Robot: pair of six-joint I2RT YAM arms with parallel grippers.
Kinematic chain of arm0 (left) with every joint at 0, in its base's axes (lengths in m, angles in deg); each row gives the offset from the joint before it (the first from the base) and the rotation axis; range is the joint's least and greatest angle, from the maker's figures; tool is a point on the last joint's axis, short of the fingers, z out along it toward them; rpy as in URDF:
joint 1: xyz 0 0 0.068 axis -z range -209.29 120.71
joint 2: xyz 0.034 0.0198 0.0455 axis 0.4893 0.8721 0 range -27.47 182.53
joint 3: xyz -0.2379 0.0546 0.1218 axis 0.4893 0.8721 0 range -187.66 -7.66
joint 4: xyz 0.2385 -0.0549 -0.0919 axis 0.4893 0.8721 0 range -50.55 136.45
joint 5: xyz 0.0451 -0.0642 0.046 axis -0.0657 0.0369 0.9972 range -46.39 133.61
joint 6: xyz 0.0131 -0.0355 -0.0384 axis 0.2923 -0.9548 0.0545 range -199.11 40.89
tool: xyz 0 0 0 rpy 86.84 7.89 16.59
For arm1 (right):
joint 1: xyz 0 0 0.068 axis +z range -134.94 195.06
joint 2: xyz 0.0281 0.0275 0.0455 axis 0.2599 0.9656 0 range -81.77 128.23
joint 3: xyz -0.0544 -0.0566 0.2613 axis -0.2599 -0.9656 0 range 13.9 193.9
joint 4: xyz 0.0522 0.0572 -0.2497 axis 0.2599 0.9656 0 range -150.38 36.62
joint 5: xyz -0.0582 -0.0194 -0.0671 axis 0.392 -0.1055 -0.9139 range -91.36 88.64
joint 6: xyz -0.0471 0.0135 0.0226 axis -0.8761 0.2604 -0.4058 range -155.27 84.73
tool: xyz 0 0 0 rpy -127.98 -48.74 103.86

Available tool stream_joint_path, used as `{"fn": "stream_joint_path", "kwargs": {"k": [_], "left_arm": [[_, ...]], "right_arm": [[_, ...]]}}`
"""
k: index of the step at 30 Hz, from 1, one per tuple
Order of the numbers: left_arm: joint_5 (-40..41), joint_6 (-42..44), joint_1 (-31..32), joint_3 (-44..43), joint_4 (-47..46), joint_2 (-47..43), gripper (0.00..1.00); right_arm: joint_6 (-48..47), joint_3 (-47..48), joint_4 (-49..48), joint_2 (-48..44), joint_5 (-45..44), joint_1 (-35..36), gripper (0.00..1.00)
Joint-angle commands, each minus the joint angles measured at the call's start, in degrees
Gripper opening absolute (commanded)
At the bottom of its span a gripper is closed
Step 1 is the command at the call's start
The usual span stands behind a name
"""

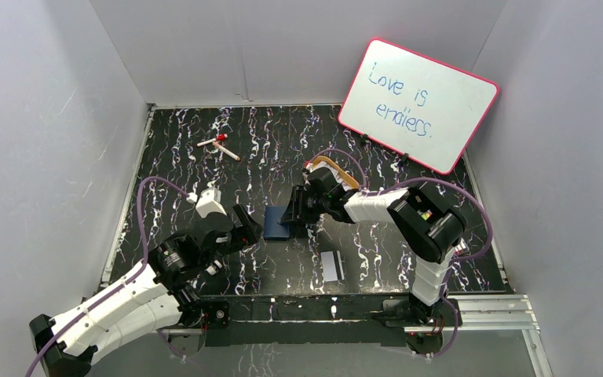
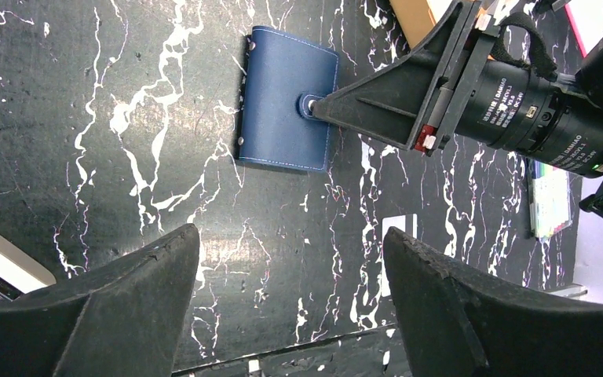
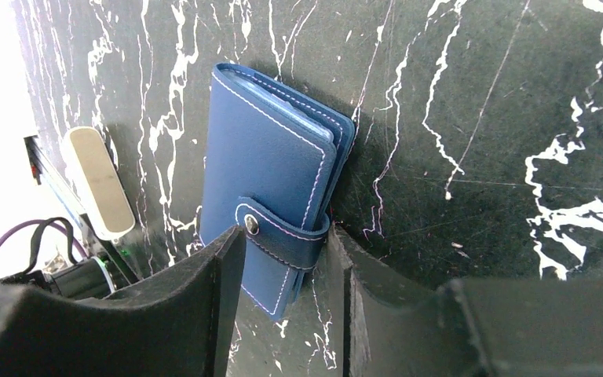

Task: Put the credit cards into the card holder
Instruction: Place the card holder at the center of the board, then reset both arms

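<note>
A navy-blue card holder [image 1: 276, 222] lies flat and closed near the middle of the black marbled table [image 1: 165, 157]. Its snap tab is fastened across the opening edge, pale stitching traces the cover, and light-blue pockets peek from one end. A single credit card [image 1: 330, 265], pale with a darker band along one side, lies flat at about 5 o'clock from the holder, apart from it, toward the table's near edge.

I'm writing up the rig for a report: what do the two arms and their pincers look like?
The left arm and right arm have white shells, black joints and trailing purple cables. The left pincer and right pincer have black wedge-shaped fingers.
</note>
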Motion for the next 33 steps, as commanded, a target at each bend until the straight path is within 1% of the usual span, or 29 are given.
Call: {"fn": "stream_joint_path", "kwargs": {"k": [1, 8, 9, 10, 12, 14, 17, 20, 22, 24, 26, 29, 31, 33], "left_arm": [[-0.58, 1.45, 0.06, -0.7, -0.31, -0.13, 0.84], [-1.14, 4.31, 0.07, -2.56, -0.66, 0.33, 0.87], [-1.89, 5.4, 0.06, -2.75, -1.28, 0.41, 0.87], [-2.53, 6.53, 0.06, -3.12, -1.79, 0.6, 0.88], [-2.96, 7.7, 0.06, -4.18, -1.6, 1.6, 0.88], [-3.3, 8.85, 0.06, -5.65, -0.75, 3.08, 0.88], [-3.19, 9.2, 0.06, -8.23, 0.8, 5.52, 0.88], [-2.89, 8.64, 0.06, -9.89, 0.99, 6.91, 0.89], [-2.04, 7.38, 0.06, -9.47, -0.11, 6.6, 0.89], [-0.54, 5.61, 0.05, -7.96, -1.66, 6.13, 0.89], [0.88, 4.35, 0.07, -6.28, -3.25, 5.59, 0.89], [1.32, 3.57, 0.06, -3.11, -6.92, 4.01, 0.89], [0.55, 7.18, 0.06, -0.57, -10.68, 2.98, 0.89], [1.49, 10.63, 0.06, 1.67, -12.46, 2.7, 0.89]], "right_arm": [[-2.54, 1.26, 0.24, -1.76, -0.54, 0.29, 0.53], [-6.97, 3.79, 6.41, -7.01, -3.5, 0.22, 0.68], [-8.1, 4.14, 7.16, -8.08, -3.9, 0.16, 0.72], [-9.31, 4.52, 8.19, -9.13, -4.45, 0.14, 0.78], [-13.59, 6.73, 11.91, -11.45, -6.5, 0.18, 0.83], [-18.12, 7.64, 16.12, -14.39, -10.5, 0.34, 0.87], [-22.77, 5.95, 18.54, -21.11, -19.41, 0.41, 0.88], [-24.78, 2.57, 18.66, -28.73, -30.51, 0.43, 0.9], [-27.08, -0.06, 18.5, -33.86, -35.62, 0.43, 0.91], [-27.48, -2.87, 18.88, -39.6, -39.38, 0.42, 0.91], [-26.16, -5.01, 20.87, -43.32, -40.86, 0.25, 0.91], [-22.29, -7.51, 25.62, -46.1, -38.76, 0.31, 0.9], [-19.34, -9.44, 28.83, -47.4, -37.8, 0.32, 0.9], [-17.8, -12.46, 29.42, -50.17, -36.57, 0.3, 0.9]]}}
